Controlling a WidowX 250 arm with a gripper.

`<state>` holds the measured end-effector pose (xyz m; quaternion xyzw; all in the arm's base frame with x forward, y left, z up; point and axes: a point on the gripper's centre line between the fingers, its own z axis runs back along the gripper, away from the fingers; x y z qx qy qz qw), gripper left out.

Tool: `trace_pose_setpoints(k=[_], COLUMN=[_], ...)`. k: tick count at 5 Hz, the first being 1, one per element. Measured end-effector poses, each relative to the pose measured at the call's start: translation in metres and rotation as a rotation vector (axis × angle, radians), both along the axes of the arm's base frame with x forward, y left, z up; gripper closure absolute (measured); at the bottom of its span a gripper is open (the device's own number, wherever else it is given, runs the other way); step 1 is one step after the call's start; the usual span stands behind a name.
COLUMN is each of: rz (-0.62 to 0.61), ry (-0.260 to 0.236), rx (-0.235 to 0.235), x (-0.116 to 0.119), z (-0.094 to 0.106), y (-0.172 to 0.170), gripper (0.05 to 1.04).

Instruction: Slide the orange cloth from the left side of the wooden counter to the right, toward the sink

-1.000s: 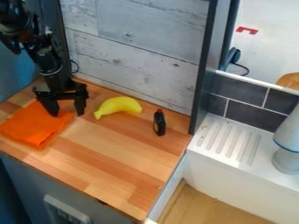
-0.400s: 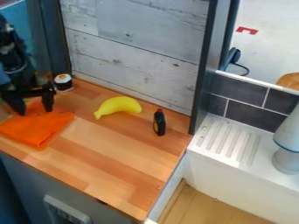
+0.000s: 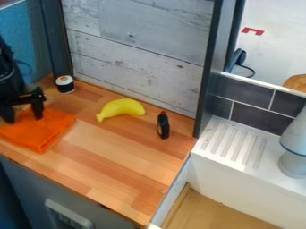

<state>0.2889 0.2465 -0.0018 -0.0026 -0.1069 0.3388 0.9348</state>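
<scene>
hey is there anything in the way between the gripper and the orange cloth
Nothing visible is in the way: the gripper hangs right at the far left part of the cloth. The banana and dark bottle are off to the right.

Evenly bright, w/ soft shadows.

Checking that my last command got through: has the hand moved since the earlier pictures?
Yes. The hand has shifted toward the view's left edge, farther from the gray plank wall, which has stayed put.
</scene>
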Motion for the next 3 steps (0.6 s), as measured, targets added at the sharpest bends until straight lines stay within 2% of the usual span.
trace_pose_setpoints(k=[1, 3], rz=[-0.028, -0.115], ry=[0.044, 0.04], rx=[0.009, 0.026], x=[0.011, 0.025], z=[-0.016, -0.02], y=[-0.009, -0.04], gripper=[0.083, 0.083])
